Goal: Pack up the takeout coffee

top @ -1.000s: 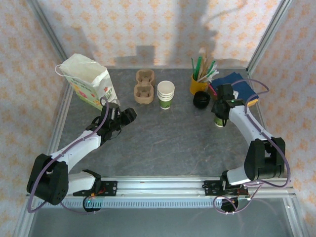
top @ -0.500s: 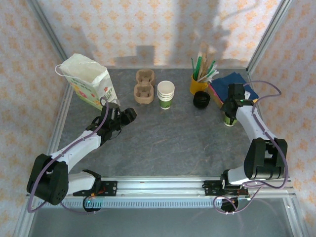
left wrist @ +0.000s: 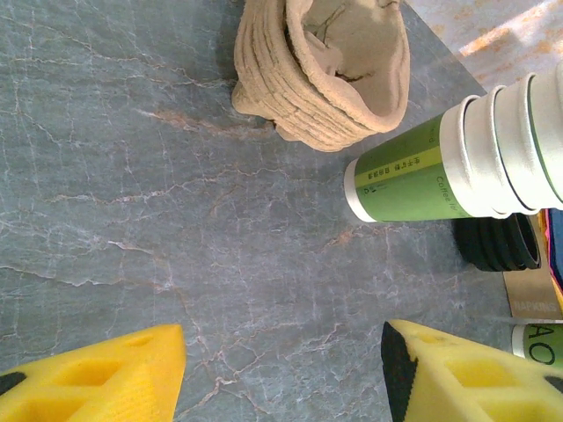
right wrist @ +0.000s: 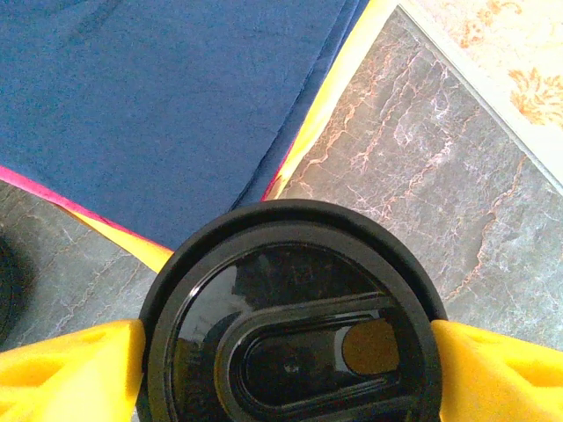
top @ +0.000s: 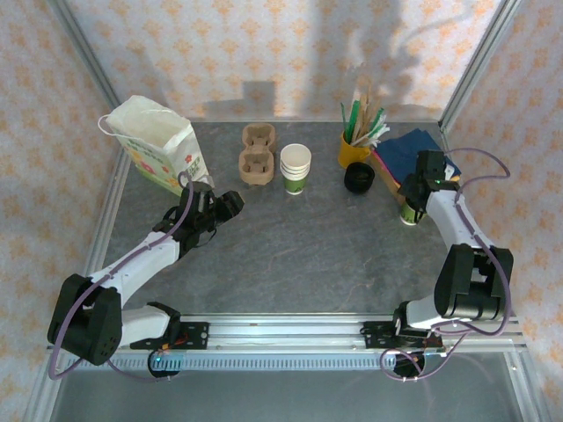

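- Worktop (top: 290, 251): grey veined stone look, hard, flat and smooth; probably little friction under a paper base.
- Paper bag (top: 158, 145), far left: white with floral print, creased, soft-walled, likely to buckle if bumped.
- Left claw (left wrist: 281, 369), near the bag: yellow fingers spread wide, nothing between them.
- Right claw (right wrist: 286, 338), far right: yellow fingers straddling the takeout coffee (right wrist: 290, 264), one flush against each side; cannot tell whether pressing or only beside.
- Pulp carriers (top: 257, 158), far middle: tan moulded fibre, rough, ribbed, stacked.
- Blue napkins (top: 412, 145), far right corner: soft, flat, with pink and yellow layers beneath.
- Cup stack (top: 296, 169), just right of the carriers: nested white-and-green paper, no lids.
- Takeout coffee itself: stands upright on the worktop at far right, just beside the near edge of the napkins.
  - Thin paper wall, likely to dent under a hard squeeze.
  - Probably light; fill hidden, so best kept upright.
  - Best hold judged to be high on the wall, just under the rim, where stiffest.
- Lid (right wrist: 202, 290): glossy black plastic, round, stiff, probably slippery, with a sip opening; better not lifted by this alone.
- Lid stack (top: 359, 179), left of the coffee: squat, black, ridged.
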